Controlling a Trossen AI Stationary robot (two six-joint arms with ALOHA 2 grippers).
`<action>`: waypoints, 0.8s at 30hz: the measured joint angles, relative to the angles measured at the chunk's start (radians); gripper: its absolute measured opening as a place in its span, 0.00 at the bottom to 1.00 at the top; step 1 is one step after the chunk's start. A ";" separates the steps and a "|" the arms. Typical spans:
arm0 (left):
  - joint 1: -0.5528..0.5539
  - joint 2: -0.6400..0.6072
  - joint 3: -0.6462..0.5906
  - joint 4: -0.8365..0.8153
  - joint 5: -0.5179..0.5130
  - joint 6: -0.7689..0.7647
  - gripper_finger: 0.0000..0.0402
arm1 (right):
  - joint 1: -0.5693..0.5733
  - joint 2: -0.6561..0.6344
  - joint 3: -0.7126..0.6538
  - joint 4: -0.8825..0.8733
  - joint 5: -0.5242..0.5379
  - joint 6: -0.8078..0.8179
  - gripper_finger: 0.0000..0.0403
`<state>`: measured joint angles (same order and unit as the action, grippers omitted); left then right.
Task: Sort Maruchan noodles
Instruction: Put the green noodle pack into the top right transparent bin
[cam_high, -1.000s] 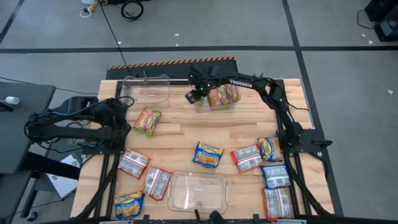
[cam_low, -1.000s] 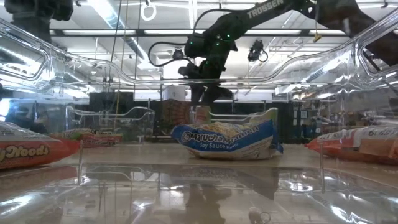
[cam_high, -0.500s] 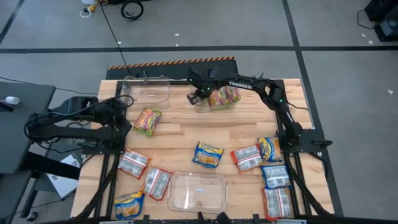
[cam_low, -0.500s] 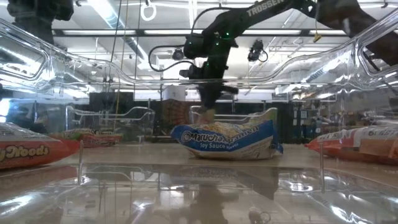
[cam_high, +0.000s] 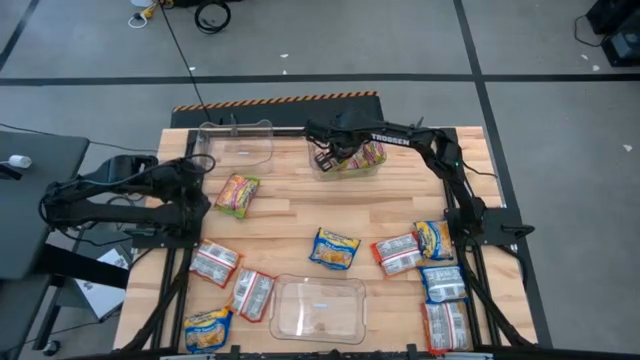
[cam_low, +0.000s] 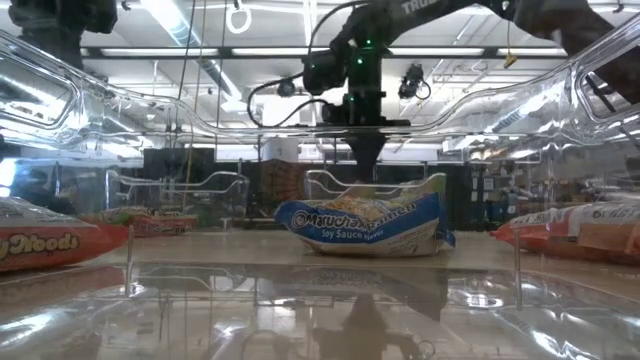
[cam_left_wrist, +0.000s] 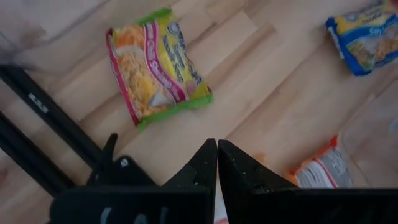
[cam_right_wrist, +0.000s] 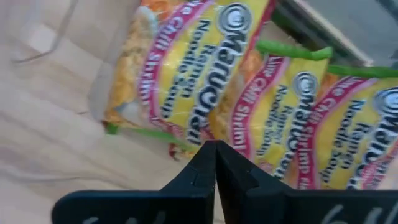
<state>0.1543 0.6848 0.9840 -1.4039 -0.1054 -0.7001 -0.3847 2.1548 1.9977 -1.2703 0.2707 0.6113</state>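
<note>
Fingers of the right claw (cam_high: 335, 158) were seen pressed together, empty, over the clear bin (cam_high: 322, 169) holding green-pink noodle packets (cam_right_wrist: 261, 81), while the left claw (cam_left_wrist: 217, 155), likewise closed, was held beside a loose green-pink packet (cam_high: 237, 193) left of that bin.

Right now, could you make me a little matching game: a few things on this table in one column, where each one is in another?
Things:
1. right gripper
2. left gripper
3. blue packet
4. empty bin

Places:
A. table's middle
B. near edge
C. over the bin holding green-pink packets
D. beside the lone green-pink packet

Pairs: 1-C, 2-D, 3-A, 4-B
</note>
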 joint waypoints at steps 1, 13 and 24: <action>-0.001 0.000 0.000 -0.013 0.008 -0.010 0.05 | 0.002 -0.005 0.003 0.011 -0.017 0.000 0.08; -0.048 -0.024 -0.177 0.119 0.044 -0.145 0.20 | 0.180 -0.231 0.011 0.123 0.046 0.048 0.39; -0.114 0.389 -0.297 0.548 -0.203 -0.230 0.36 | 0.341 -0.447 0.011 -0.078 0.164 0.048 0.47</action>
<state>0.0402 1.0741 0.6868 -0.8559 -0.3082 -0.9306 -0.0433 1.7079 2.0083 -1.3482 0.4352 0.6588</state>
